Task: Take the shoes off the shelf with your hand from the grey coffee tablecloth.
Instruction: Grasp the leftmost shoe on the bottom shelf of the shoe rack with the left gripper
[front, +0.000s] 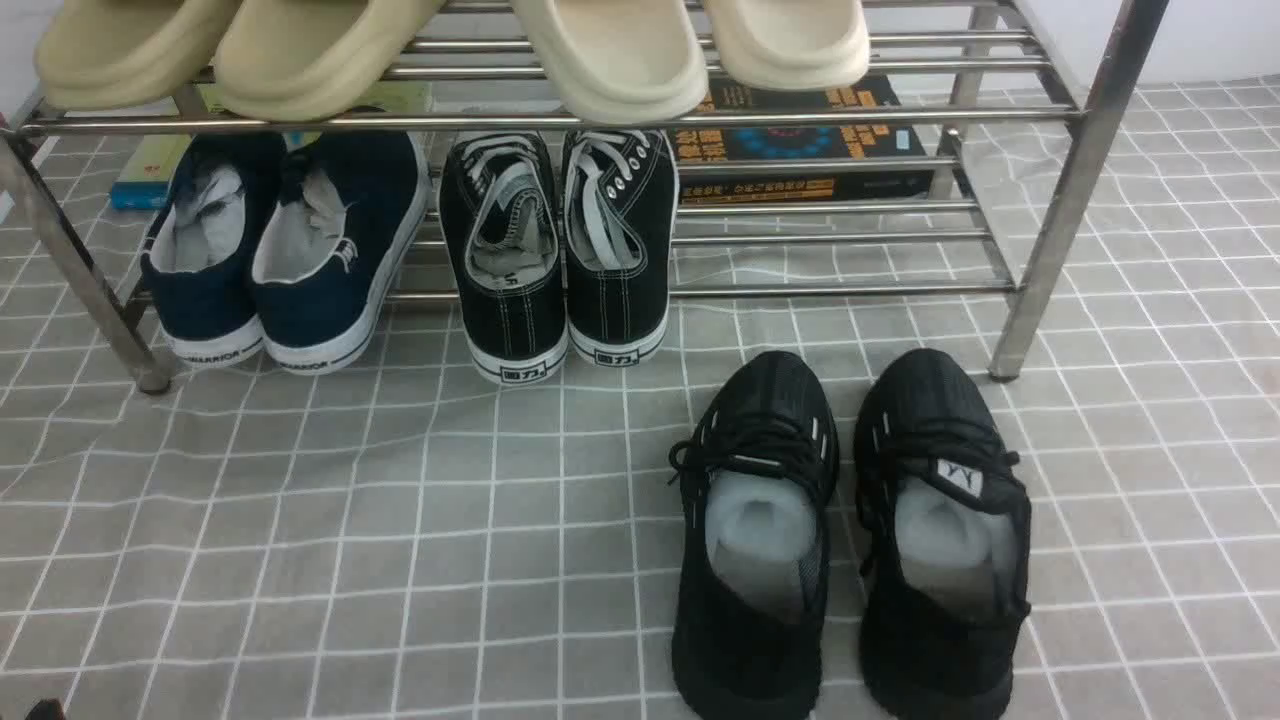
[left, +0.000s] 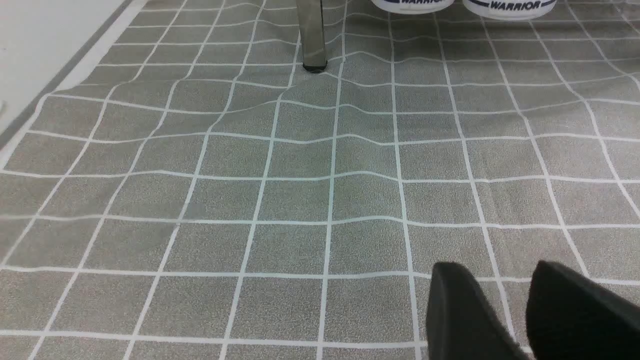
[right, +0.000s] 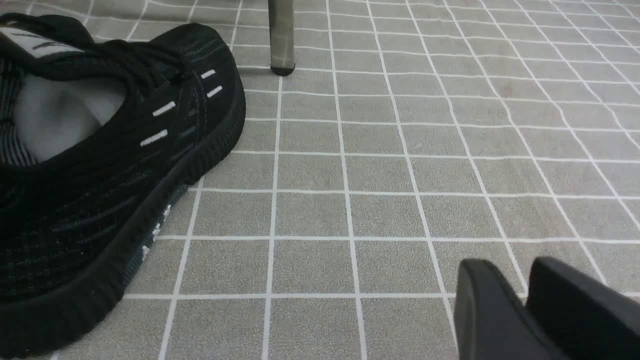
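The shoes (front: 330, 290), a navy pair with white soles, sit heels-out at the left of the lower tier of the steel shelf (front: 560, 120). The left wrist view catches only their white "WARRIOR" heels (left: 510, 6), far off beyond a shelf leg (left: 311, 35). My left gripper (left: 497, 267) hovers low over the grey coffee tablecloth (front: 350, 520), open, with only cloth showing between its fingers. My right gripper (right: 510, 265) is part open and empty, above the cloth beside a black knit trainer (right: 100, 175). Neither gripper shows clearly in the front view.
Black lace-up sneakers (front: 555, 250) stand next to the navy pair on the lower tier. Beige slippers (front: 610, 50) lie on the top tier and books (front: 800, 140) behind. Two black knit trainers (front: 760, 530) stand on the cloth at front right. A shelf leg (right: 281, 35) stands ahead of the right gripper.
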